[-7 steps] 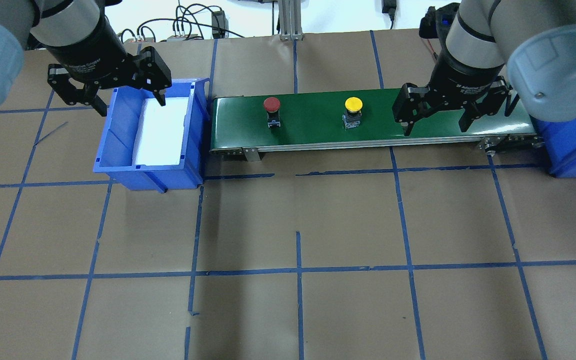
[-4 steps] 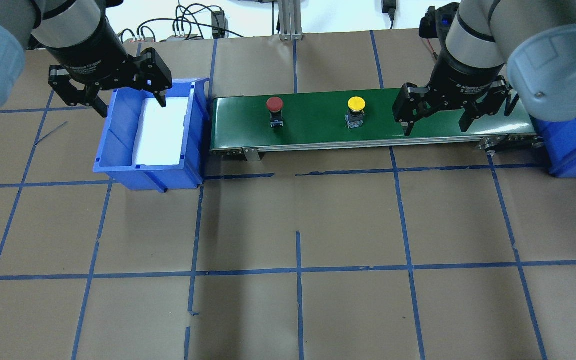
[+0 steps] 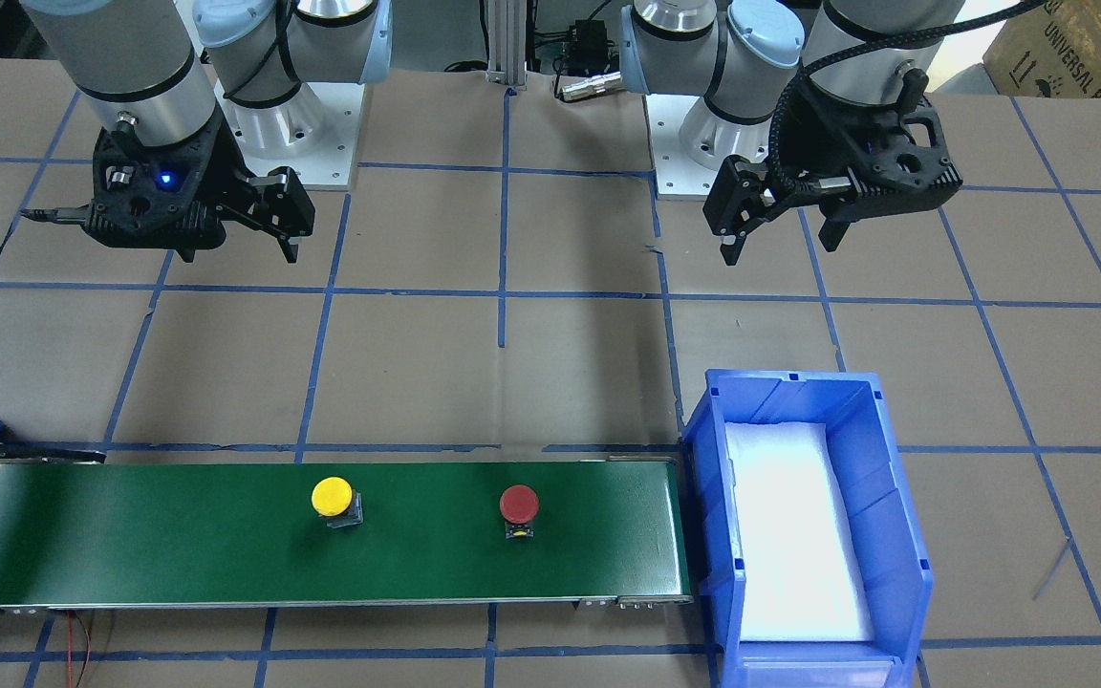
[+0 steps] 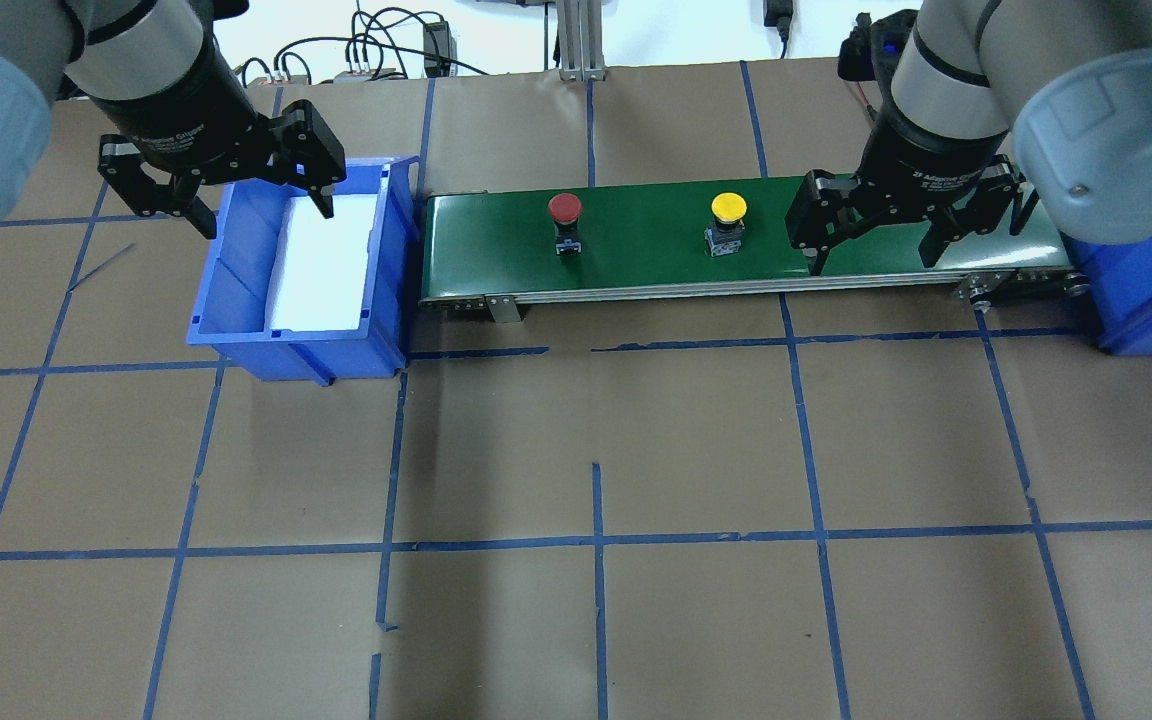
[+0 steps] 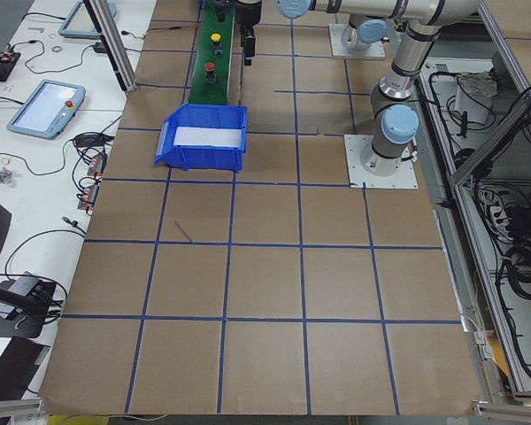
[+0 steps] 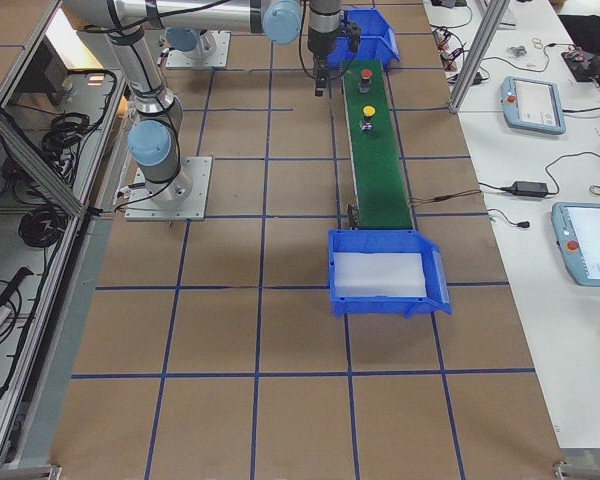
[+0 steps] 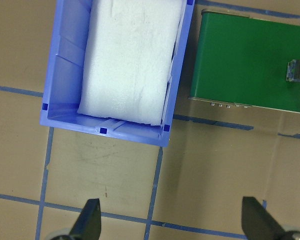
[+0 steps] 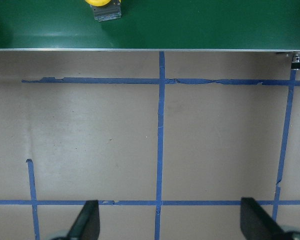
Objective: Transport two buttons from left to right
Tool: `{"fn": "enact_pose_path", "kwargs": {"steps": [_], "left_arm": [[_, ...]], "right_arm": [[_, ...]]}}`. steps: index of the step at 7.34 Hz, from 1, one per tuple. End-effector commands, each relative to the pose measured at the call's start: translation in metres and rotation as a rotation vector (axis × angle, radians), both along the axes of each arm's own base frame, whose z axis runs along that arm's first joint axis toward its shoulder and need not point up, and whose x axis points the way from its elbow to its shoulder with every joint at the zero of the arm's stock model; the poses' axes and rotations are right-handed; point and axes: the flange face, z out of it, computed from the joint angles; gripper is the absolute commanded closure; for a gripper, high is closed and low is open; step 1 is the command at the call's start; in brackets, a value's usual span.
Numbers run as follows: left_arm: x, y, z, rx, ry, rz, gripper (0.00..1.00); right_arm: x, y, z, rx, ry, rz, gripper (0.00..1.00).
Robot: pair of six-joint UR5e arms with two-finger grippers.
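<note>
Two buttons stand upright on the green conveyor belt [image 4: 636,250]. The red-capped button [image 4: 564,208] [image 3: 519,504] is nearer the left blue bin [image 4: 391,260]. The yellow-capped button [image 4: 729,208] [image 3: 332,497] is past the belt's middle, just left of my right gripper [image 4: 873,262]. That gripper is open and empty, above the paper short of the belt's near edge; its wrist view shows the yellow button [image 8: 107,12] at the top edge. My left gripper [image 4: 264,213] hangs open and empty over the left bin's near end. The red button's body [image 7: 297,70] shows at the left wrist view's right edge.
White foam [image 4: 321,260] lines the left bin. A second blue bin [image 4: 1136,290] sits at the belt's right end, partly behind my right arm. Brown paper with a blue tape grid [image 4: 596,540] covers the table. Cables [image 4: 386,50] lie along the far edge.
Both buttons have travelled rightward along the belt, the yellow one closing on my right gripper. Both grippers stay open and have barely shifted.
</note>
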Motion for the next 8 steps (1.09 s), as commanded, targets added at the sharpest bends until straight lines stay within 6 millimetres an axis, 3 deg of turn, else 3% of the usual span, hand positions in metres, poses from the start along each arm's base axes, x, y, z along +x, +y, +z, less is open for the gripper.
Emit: {"fn": "enact_pose_path", "kwargs": {"steps": [1, 4, 6, 8], "left_arm": [[0.001, 0.005, -0.02, -0.01, -0.02, -0.006, 0.0], [0.005, 0.001, -0.014, -0.05, -0.09, -0.007, 0.0], [-0.012, 0.001, -0.012, -0.054, -0.11, -0.039, 0.0], [-0.015, -0.002, -0.017, -0.048, -0.144, -0.052, 0.0]], "right_arm": [[0.0, 0.0, 0.0, 0.001, 0.0, 0.0, 0.0], [0.0, 0.001, -0.002, 0.004, -0.001, 0.0, 0.0], [0.0, 0.001, -0.002, 0.004, -0.003, 0.0, 0.0], [0.0, 0.0, -0.001, 0.003, 0.0, 0.0, 0.0]]}}
